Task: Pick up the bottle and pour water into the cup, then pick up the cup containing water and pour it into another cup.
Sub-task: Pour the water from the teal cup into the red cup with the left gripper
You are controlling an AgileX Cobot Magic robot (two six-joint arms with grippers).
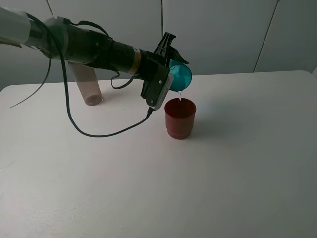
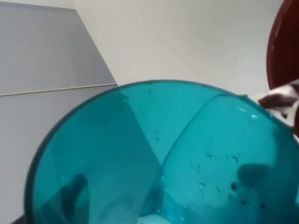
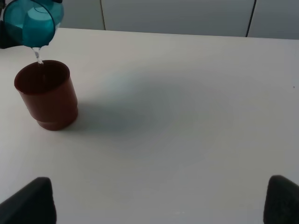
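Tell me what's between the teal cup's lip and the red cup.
A thin stream of water falls from the tilted teal cup into the red cup; nothing else lies between. The high and right wrist views show it.

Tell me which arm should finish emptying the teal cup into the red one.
Left. Its gripper already holds the teal cup tipped over the red cup, with water streaming in. The right gripper's fingers are spread open and hold nothing, well back from both cups.
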